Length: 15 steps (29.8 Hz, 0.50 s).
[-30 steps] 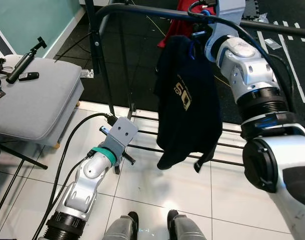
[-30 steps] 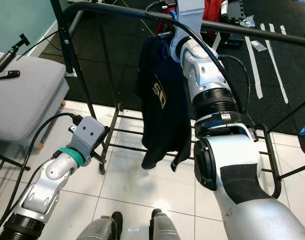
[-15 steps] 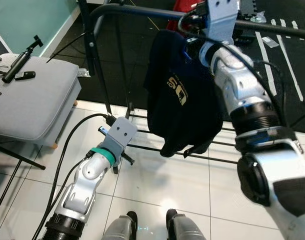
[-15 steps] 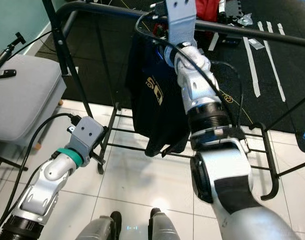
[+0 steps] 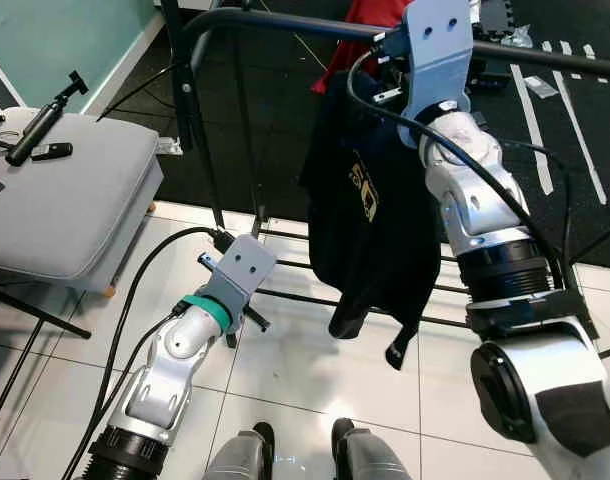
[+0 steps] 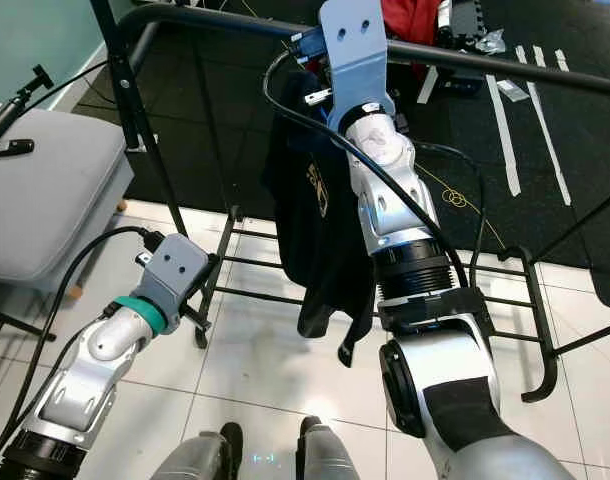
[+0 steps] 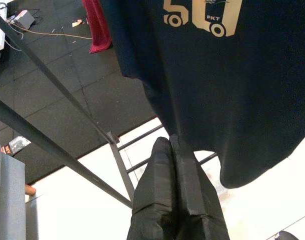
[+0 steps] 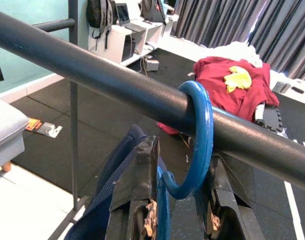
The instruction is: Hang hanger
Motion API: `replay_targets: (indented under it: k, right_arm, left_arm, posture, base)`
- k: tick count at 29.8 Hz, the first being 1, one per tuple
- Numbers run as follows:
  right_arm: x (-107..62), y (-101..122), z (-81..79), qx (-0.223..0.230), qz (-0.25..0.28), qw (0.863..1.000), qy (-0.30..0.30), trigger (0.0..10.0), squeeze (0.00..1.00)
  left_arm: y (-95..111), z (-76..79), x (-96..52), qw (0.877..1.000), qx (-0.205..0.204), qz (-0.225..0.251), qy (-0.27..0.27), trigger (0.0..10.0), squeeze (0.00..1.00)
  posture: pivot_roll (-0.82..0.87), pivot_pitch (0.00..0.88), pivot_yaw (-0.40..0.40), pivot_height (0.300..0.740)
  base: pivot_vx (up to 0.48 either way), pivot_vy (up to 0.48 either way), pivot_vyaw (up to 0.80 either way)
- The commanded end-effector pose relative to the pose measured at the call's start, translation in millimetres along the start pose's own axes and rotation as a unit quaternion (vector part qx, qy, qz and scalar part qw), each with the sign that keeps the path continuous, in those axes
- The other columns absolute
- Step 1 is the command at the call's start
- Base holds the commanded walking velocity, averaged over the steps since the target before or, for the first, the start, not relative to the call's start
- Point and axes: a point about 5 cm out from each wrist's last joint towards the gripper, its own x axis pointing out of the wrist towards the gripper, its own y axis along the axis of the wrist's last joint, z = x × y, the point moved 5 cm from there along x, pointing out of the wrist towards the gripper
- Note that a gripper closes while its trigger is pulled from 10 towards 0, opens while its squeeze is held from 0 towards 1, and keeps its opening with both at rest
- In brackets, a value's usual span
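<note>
Status: the blue hanger point(image 8: 200, 135) carries a dark navy T-shirt point(image 5: 380, 215) and its hook is looped over the black rail point(image 8: 92, 75) of the garment rack. In the right wrist view the hook sits on top of the rail, with its open tip curling back below the bar.

Right tool point(image 8: 180, 200): raised to the rail at 12 o'clock in the head views. Its two black fingers point(image 8: 142, 180) stand on either side of the hanger's neck just below the rail, spread apart.

Left tool point(image 7: 173, 190): held low at 7 o'clock in the head views, fingers pressed together, holding nothing. The shirt hem hangs in front of it, apart from it.

Judged stage: hook placed; only withdrawal remains.

Hazards from here:
1. Hook lifted off. Cause: withdrawing upward so that a finger drags the neck over the rail.
2. Hanger swings or slides along the rail. Cause: a sideways exit, or a finger catching the shirt collar.
3. Shirt slips from the hanger. Cause: a jolt to the neck; the garment already hangs unevenly, one side lower.

A red garment point(image 8: 227, 87) lies on the floor beyond the rack, clear of the work.
</note>
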Motion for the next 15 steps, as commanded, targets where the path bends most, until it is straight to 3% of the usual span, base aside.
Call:
replay_targets:
  k: [1,2,4,15]
  right_arm:
    - [-2.6,4.5,-0.8,0.035,0.001,0.999,-0.002,10.0,0.00]
    - [-3.9,-0.1,-4.3,0.082,-0.017,0.996,0.002,10.0,0.00]
    - [-4.9,-1.7,-4.7,0.092,-0.023,0.996,0.001,10.0,0.00]
    - [-7.5,-3.9,-3.6,0.099,-0.033,0.995,-0.009,10.0,0.00]
  left_arm:
    - [-4.6,5.2,-2.1,1.000,0.011,-0.010,-0.010,10.0,0.00]
    - [-4.4,6.0,-2.3,1.000,0.015,-0.009,-0.013,10.0,0.00]
    - [-4.1,6.4,-2.4,1.000,0.019,-0.009,-0.015,10.0,0.00]
    - [-3.1,6.6,-2.7,0.999,0.027,-0.007,-0.019,10.0,0.00]
  posture:
    - [0.01,0.149,0.029,0.740]
    - [0.01,0.148,0.030,0.740]
    - [0.01,0.147,0.030,0.740]
    - [0.01,0.148,0.034,0.740]
  base:
    - [0.000,0.000,0.00]
    - [0.000,0.000,0.00]
    - [0.000,0.000,0.00]
    - [0.000,0.000,0.00]
